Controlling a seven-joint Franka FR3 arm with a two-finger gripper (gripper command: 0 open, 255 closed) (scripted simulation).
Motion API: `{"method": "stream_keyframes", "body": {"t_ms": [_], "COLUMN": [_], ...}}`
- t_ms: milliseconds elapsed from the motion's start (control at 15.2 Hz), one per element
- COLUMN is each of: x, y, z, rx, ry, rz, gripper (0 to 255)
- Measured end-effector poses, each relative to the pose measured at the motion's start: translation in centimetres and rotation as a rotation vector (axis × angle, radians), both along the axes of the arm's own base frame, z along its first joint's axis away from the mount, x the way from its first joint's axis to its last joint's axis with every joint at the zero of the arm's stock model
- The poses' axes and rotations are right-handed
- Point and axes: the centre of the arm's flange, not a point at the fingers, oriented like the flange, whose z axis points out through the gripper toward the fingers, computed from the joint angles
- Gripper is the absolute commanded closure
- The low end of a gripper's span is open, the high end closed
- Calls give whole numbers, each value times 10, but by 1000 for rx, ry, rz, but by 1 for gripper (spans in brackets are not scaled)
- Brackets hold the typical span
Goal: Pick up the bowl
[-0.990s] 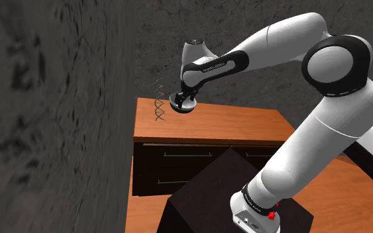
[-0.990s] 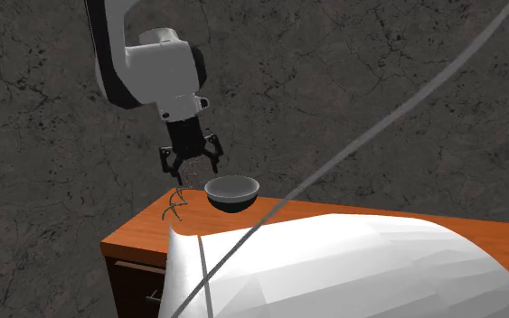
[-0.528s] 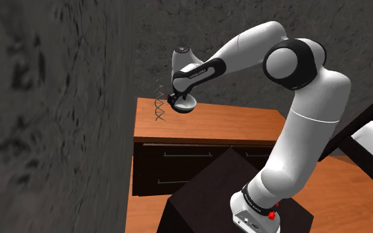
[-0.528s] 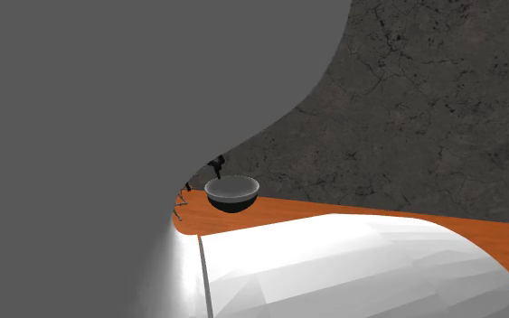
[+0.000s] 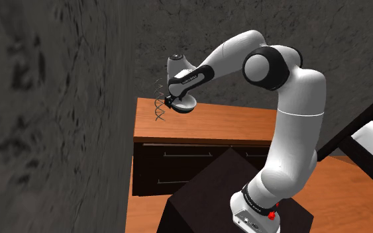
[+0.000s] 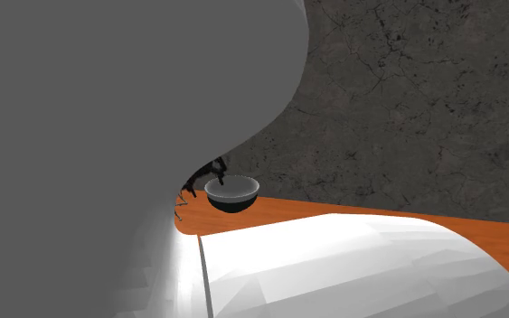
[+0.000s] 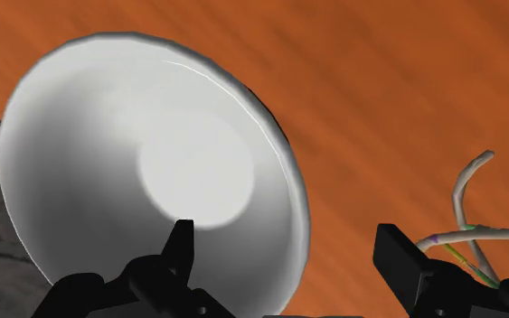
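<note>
**Gripper down at the bowl rim, open, nothing held yet**

Vs 0.5 s ago, in the shoulder view you see the arm (image 5: 297, 106) folded tighter. Its elbow is swung further to that view's left, and the hand is a touch lower and further left. In the second exterior view the arm's grey bulk now covers more of the left side. 1 s back the gripper hung clear above the tabletop there. The bowl (image 5: 183, 106) hasn't shifted in any view.

Bowl pos: on the orange-brown dresser top (image 5: 231, 124), at the far left part in the shoulder view, close to the rough grey wall (image 5: 46, 119). It sits upright, mouth facing up. It's round, so there's no long axis to speak of. It's dark outside and pale grey inside.

The gripper (image 7: 287, 237) is right at the bowl, coming in from above. Its fingers (image 7: 397, 257) stand apart, so it's open, w/ one tip over the bowl's inside and the other over bare wood. The rim runs between them, and you can't tell whether either tip touches it.

A thin wire spiral (image 5: 158, 100) stands just beside the bowl, on the shoulder view's left. The dark stand (image 5: 201, 195) is at the near right.
</note>
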Motion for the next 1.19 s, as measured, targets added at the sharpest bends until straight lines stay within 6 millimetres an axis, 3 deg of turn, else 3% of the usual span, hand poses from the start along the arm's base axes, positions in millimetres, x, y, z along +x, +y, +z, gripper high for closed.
{"method": "stream_keyframes", "body": {"t_ms": [264, 330, 990, 1188], "x": [0, 0, 0, -1], "y": [0, 0, 0, 0], "z": [-22, -24, -25, -15], "rx": [0, 0, -1, 0], "ry": [0, 0, -1, 0], "rz": [0, 0, 0, 0], "gripper": [0, 255, 255, 255]}}
